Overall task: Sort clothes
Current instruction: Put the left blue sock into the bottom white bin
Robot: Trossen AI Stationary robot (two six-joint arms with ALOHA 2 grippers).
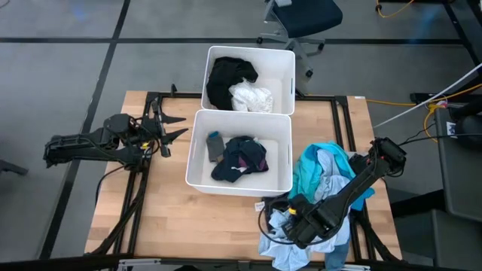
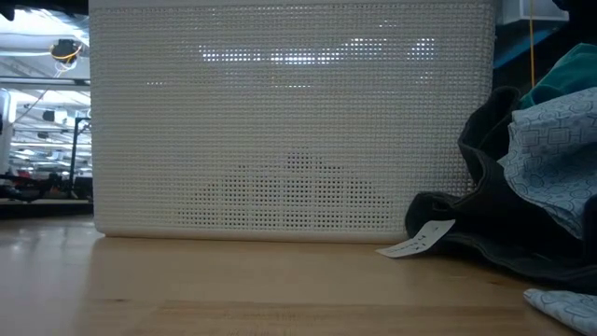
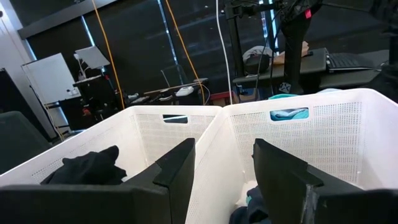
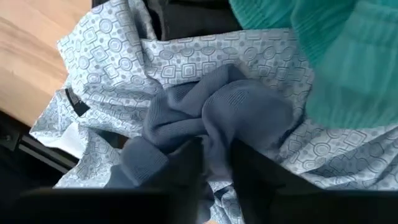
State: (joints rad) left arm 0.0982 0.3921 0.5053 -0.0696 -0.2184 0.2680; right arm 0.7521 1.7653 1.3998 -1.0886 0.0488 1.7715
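A pile of clothes (image 1: pixel 325 175) lies at the table's near right: teal cloth (image 4: pixel 348 56), a pale patterned cloth (image 4: pixel 124 50) and, on top of it, a bunched grey-blue garment (image 4: pixel 217 106). My right gripper (image 4: pixel 216 152) points down into this pile (image 2: pixel 541 168) and is shut on the grey-blue garment. My left gripper (image 1: pixel 177 128) hovers open and level, left of the two white bins, touching nothing; in its wrist view the left gripper (image 3: pixel 221 149) faces the wall between the bins. My right gripper pinches a raised fold of the grey-blue garment (image 4: pixel 214 134) between its two fingers, coming from above and pointing down. The garment still lies bunched on the patterned cloth, not lifted.
The far bin (image 1: pixel 211 75) holds black clothes (image 1: pixel 226 79) and white clothes (image 1: pixel 252 98). The near bin (image 1: pixel 197 150) holds dark clothes (image 1: pixel 241 158) and a grey sock (image 1: pixel 215 144). A white tag (image 2: pixel 420 241) lies on the wood by the pile. Bare wood shows at the near left.
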